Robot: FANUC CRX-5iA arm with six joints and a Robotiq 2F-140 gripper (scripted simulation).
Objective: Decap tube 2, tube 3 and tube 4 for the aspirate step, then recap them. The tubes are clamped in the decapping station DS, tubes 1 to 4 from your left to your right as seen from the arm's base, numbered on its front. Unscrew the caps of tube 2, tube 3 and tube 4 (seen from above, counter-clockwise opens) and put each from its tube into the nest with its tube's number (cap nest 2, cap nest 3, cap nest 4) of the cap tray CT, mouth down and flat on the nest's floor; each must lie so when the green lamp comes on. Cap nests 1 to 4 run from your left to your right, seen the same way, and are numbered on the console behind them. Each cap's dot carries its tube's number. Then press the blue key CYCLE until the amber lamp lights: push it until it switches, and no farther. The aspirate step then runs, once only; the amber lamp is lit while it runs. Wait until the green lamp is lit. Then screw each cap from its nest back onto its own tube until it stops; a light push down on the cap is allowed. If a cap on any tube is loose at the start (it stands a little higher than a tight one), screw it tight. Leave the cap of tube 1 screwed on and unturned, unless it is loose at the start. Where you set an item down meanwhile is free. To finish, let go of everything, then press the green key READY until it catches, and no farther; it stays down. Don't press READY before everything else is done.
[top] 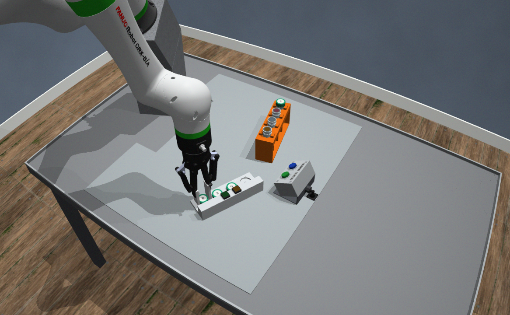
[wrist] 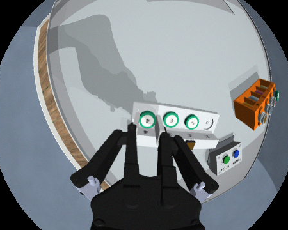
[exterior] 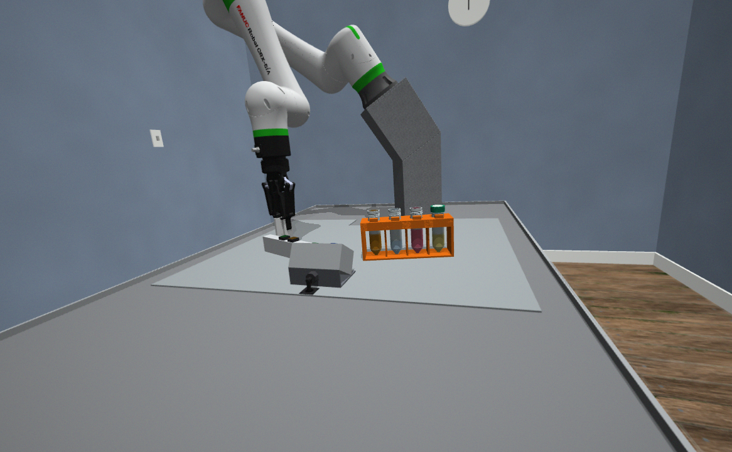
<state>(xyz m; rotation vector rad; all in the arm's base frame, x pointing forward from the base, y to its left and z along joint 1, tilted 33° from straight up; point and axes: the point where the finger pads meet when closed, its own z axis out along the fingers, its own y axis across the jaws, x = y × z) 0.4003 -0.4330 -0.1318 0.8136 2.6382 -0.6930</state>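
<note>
My gripper (top: 202, 194) (exterior: 282, 229) (wrist: 147, 119) is shut on a green-rimmed white cap (top: 203, 199) (wrist: 146, 120) and holds it down at the end nest of the white cap tray (top: 225, 205) (exterior: 272, 245) (wrist: 149, 140), the end farthest from the console. Two more caps (top: 216, 192) (top: 231, 186) (wrist: 171, 119) (wrist: 191, 122) lie in the neighbouring nests. The last nest (top: 245, 180) (wrist: 209, 122) is empty. In the orange station (top: 265, 148) (exterior: 408, 251) (wrist: 246, 108), three tubes (top: 267, 130) (top: 271, 120) (top: 275, 111) stand open. The far tube keeps its green cap (top: 280, 102) (exterior: 437, 208).
The grey console box (top: 294, 187) (exterior: 321, 263) (wrist: 223, 162) stands beside the tray, with a blue key (top: 292, 165) (wrist: 235, 154) and a green key (top: 285, 174) (wrist: 225, 160). A dark green lamp block (top: 225, 195) and an amber-brown one (top: 236, 189) sit on the tray.
</note>
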